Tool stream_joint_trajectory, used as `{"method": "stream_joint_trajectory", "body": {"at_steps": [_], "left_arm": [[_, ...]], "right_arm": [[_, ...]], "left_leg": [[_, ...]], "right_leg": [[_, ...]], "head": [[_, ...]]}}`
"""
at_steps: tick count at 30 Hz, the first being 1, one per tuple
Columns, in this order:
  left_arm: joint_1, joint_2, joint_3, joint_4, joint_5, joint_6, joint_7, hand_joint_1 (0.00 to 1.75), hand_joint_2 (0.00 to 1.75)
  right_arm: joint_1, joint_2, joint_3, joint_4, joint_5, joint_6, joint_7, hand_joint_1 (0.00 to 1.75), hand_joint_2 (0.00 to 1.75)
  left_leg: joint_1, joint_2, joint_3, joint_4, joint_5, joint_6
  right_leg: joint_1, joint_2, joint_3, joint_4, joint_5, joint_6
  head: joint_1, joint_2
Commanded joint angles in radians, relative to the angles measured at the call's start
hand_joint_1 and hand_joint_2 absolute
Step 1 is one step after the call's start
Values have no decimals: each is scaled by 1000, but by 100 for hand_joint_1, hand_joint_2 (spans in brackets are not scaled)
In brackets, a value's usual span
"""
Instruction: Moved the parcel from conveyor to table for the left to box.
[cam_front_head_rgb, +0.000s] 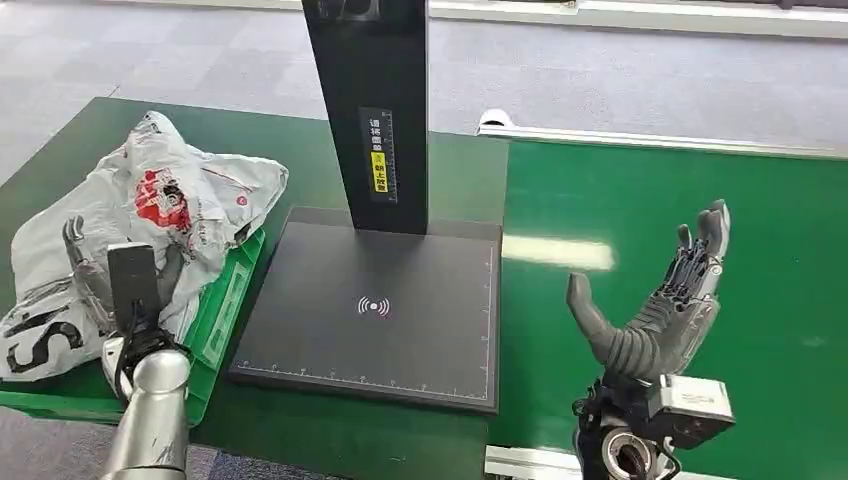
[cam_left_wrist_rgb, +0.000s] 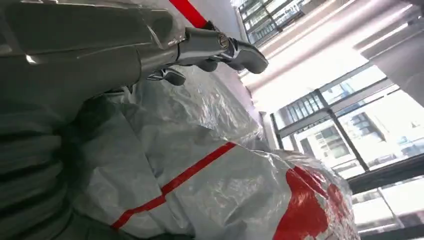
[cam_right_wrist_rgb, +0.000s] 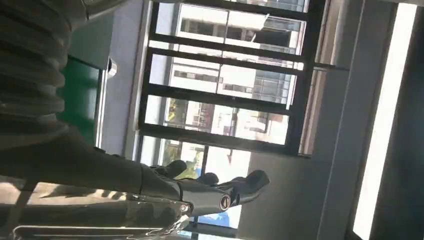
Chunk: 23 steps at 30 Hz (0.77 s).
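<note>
- Currently the left hand (cam_front_head_rgb: 100, 275) lies against the near side of the parcel (cam_front_head_rgb: 160, 215), a crumpled white plastic mailer with red print; fingers rest on the film. Whether they truly grip it or merely press it, I cannot tell; the left wrist view shows the fingers (cam_left_wrist_rgb: 235, 50) stretched over the wrinkled bag (cam_left_wrist_rgb: 210, 185).
- Landmark: the black scanner pad (cam_front_head_rgb: 375, 310) with its upright post, mid-table.
- Parcel sits left of the scanner pad, draped in and over the green crate (cam_front_head_rgb: 225, 310); part of it spills past the crate's far rim onto the table (cam_front_head_rgb: 60, 140).
- Right hand (cam_front_head_rgb: 660, 300) is right of the scanner pad, raised above the green conveyor belt (cam_front_head_rgb: 660, 190), palm open, fingers apart, holding nothing. Right wrist view agrees: fingers (cam_right_wrist_rgb: 220, 192) extended against windows.
- Judgement: boxing step looks near done; parcel largely in the crate.
- Risks:
  - Slack film may snag on the left fingers as the hand withdraws, dragging the parcel back out.
  - The overhanging part could tip the bag over the crate rim if released unsettled.
  - The left arm passes close to the pad edge; a wide swing could knock it.
</note>
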Motion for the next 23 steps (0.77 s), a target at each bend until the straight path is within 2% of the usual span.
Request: {"method": "stream_joint_trajectory", "body": {"at_steps": [1, 3, 4, 5, 7, 10, 13, 17, 23], "left_arm": [[32, -8, -27, -93, 167, -33, -138, 0, 175], [57, -12, -54, -155, 223, -66, -170, 0, 175], [85, -13, -92, -225, 329, -149, -233, 0, 175], [93, -19, -101, -248, 324, -144, -228, 0, 175], [141, -11, -171, -344, 480, -310, -291, 0, 175], [210, -25, -265, -444, 557, -439, -320, 0, 175], [264, -27, -366, -488, 522, -480, -334, 0, 175], [302, -43, -462, -460, 465, -489, -312, 0, 175], [318, -77, -517, -173, 542, -541, -271, 0, 175]], "right_arm": [[-28, -13, 2, 66, -13, -3, -6, 0, 175], [-30, -14, -1, 69, -18, 1, -8, 0, 175], [-34, -16, -1, 74, -24, 10, -9, 0, 175], [-38, -17, -3, 77, -24, 12, -10, 0, 175], [-50, -18, -1, 94, -31, 33, -7, 0, 175], [-60, -16, 5, 127, -31, 55, 3, 0, 175], [-54, -16, 10, 155, -48, 92, 20, 0, 175], [-40, -32, 23, 218, -69, 152, 47, 0, 175], [7, -18, -15, 339, -149, 262, 63, 0, 175]], "left_leg": [[0, 1, -1, -3, 2, 1], [0, 1, -1, 0, 0, 1], [0, 1, -1, -1, 1, 1], [0, 1, -1, 0, 0, 1], [0, 1, -2, 0, 0, 1], [0, 2, -1, -1, 0, 1], [0, 3, -1, -1, 0, 1], [0, 1, 0, -1, 0, 1], [0, -1, 2, -3, 0, 1]], "right_leg": [[0, 1, -1, -3, 2, 0], [0, 1, -1, -1, 1, 0], [0, 1, -1, -2, 2, 0], [0, 1, -1, -1, 1, 0], [1, 0, -2, -1, 1, 0], [0, 2, -1, -2, 1, 0], [0, 3, -1, -2, 1, 0], [0, 1, 0, -2, 1, 0], [0, -1, 3, -4, 0, 0]], "head": [[0, 0], [0, 0], [0, 0], [0, 0], [0, 0], [0, 0], [0, 0], [0, 0], [0, 0]]}}
